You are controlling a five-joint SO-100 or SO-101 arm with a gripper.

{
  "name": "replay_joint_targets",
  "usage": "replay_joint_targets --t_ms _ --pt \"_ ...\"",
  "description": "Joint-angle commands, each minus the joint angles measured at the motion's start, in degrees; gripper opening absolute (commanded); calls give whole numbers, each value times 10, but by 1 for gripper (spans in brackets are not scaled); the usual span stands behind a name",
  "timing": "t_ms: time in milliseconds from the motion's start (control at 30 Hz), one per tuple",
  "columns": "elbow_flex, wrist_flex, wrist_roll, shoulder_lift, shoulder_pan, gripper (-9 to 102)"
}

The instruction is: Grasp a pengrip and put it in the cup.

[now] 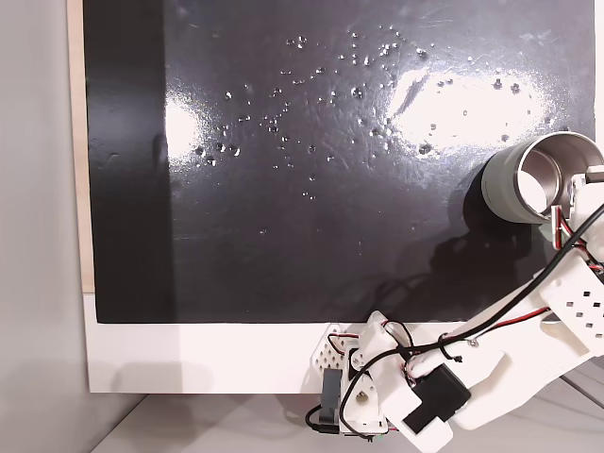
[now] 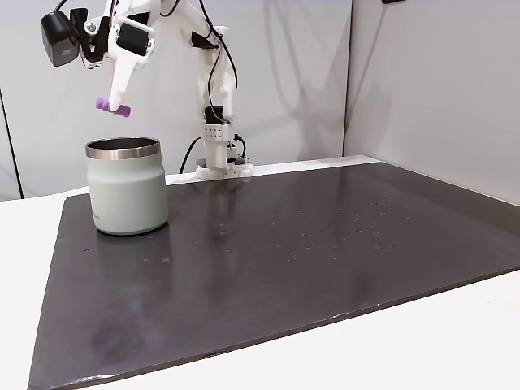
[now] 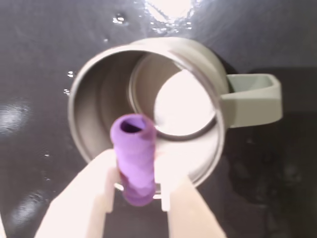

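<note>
The white two-finger gripper (image 3: 136,191) is closed narrowly on a small light-purple ribbed soft tube, the pengrip (image 3: 134,157). It hangs above the open mouth of the grey-green steel-lined cup (image 3: 200,54).

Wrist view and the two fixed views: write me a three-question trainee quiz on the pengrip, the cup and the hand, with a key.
1. True or false: the pengrip already lies on the bottom of the cup.
2. Multiple choice: in the wrist view, the cup's handle points toward the picture's A) left B) right C) bottom.
3. Fill in: the hand holds the pengrip ____ the cup's open mouth.

Key
1. False. It is clamped between the fingers, in the air.
2. B.
3. Above; the wrist view shows the purple tube over the steel interior, and a fixed view shows it higher than the rim.
</note>
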Motion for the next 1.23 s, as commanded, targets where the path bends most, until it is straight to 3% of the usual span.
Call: replay_joint_targets --t_ms 0,367,667,1200 --pt "-42 -13 27 4 -17 0" --pt "-43 -19 33 1 -14 1" --pt "-43 -30 38 6 -10 44" --pt "-43 -32 34 11 -10 45"
